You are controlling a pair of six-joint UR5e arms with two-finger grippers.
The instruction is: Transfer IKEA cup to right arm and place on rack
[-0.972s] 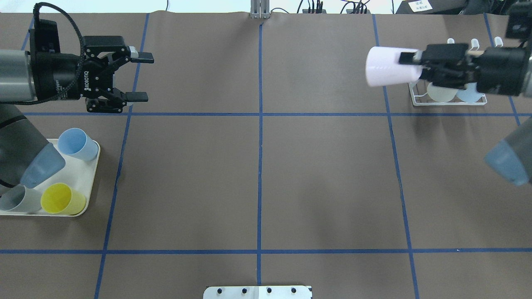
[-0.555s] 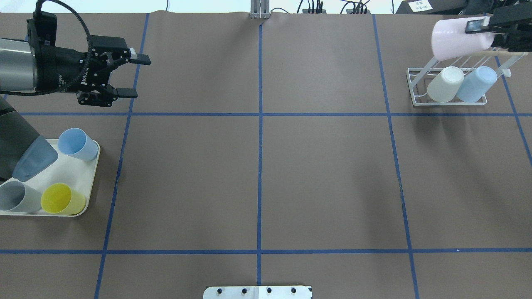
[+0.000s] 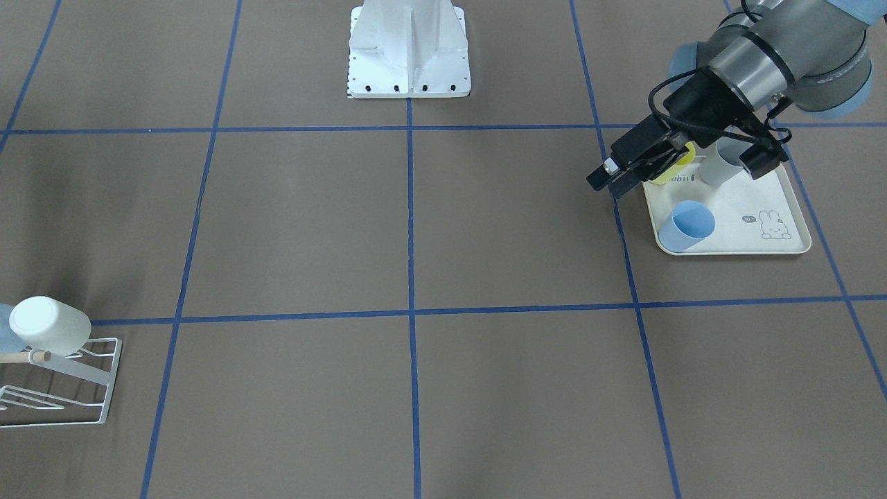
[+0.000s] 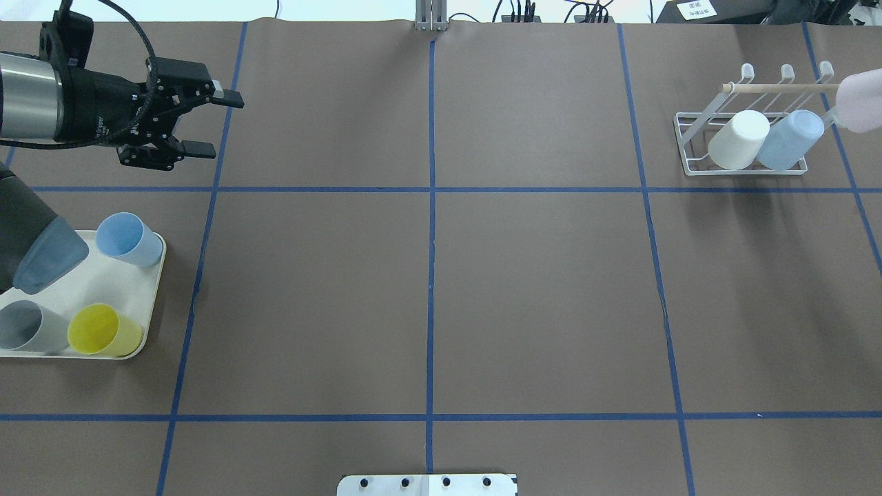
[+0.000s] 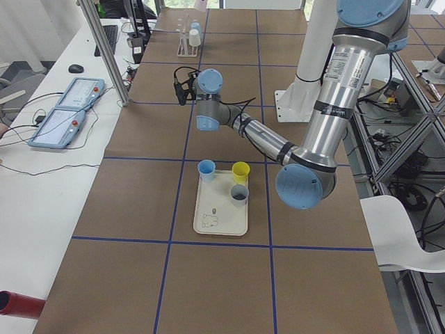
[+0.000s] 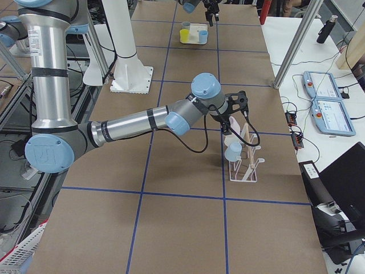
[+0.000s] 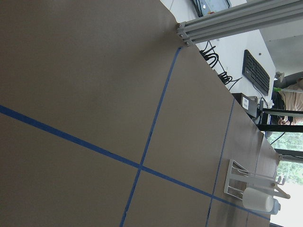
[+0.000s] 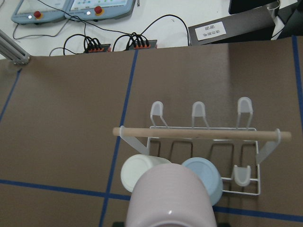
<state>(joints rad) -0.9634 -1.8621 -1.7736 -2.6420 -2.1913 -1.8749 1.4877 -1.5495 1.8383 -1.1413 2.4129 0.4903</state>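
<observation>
The pale pink IKEA cup (image 4: 863,102) hangs in the air at the right edge of the overhead view, just right of the white wire rack (image 4: 689,148). In the right wrist view the cup (image 8: 170,198) fills the bottom, above and in front of the rack's wooden dowel (image 8: 199,134). My right gripper (image 6: 229,119) shows only in the exterior right view, at the cup; the cup hides its fingers. A white cup (image 4: 739,140) and a blue cup (image 4: 791,140) sit on the rack. My left gripper (image 4: 222,124) is open and empty at the far left.
A cream rabbit-print tray (image 4: 131,289) at the left holds a blue cup (image 4: 127,239), a yellow cup (image 4: 103,329) and a grey cup (image 4: 27,327). The left arm's wrist hangs over the tray. The robot's white base plate (image 4: 427,485) is at the near edge.
My right arm has carried the pink cup to the right, from left of the rack to beyond its right end. My left gripper has drawn back a little to the left, still open.
</observation>
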